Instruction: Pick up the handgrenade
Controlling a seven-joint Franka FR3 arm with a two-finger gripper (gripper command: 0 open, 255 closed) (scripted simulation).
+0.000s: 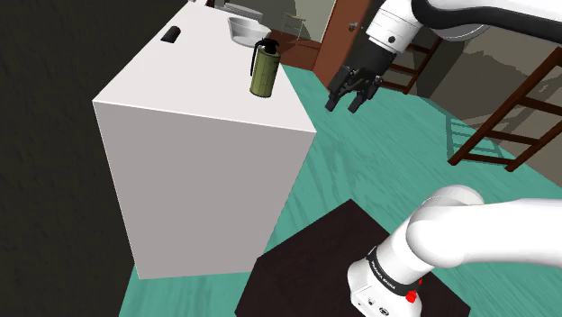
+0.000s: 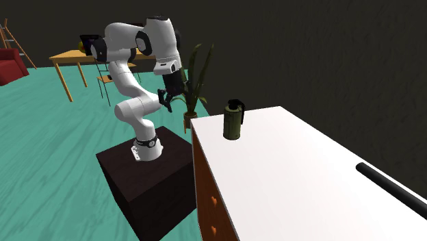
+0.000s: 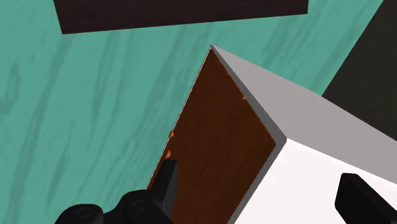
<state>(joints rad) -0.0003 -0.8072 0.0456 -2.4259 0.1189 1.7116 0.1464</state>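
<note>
The handgrenade (image 1: 262, 68) (image 2: 233, 120) is olive green with a dark cap and stands upright on the white top of a cabinet (image 1: 198, 135) (image 2: 287, 171), close to the edge nearest the arm. My gripper (image 1: 345, 104) (image 2: 166, 99) hangs in the air off that edge, to the shoulder view's right of the grenade, pointing down. It is apart from the grenade. In the wrist view the gripper (image 3: 267, 191) is open with nothing between its fingers. Below it lie the cabinet's corner (image 3: 299, 108), its brown wooden front and the teal floor.
A pale bowl (image 1: 243, 30) and a small black object (image 1: 169, 35) lie farther back on the cabinet top, and a black bar (image 2: 390, 188) lies near its far end. A potted plant (image 2: 195, 75) stands behind the gripper. Wooden frames (image 1: 504, 117) and a table (image 2: 75, 58) stand on the floor.
</note>
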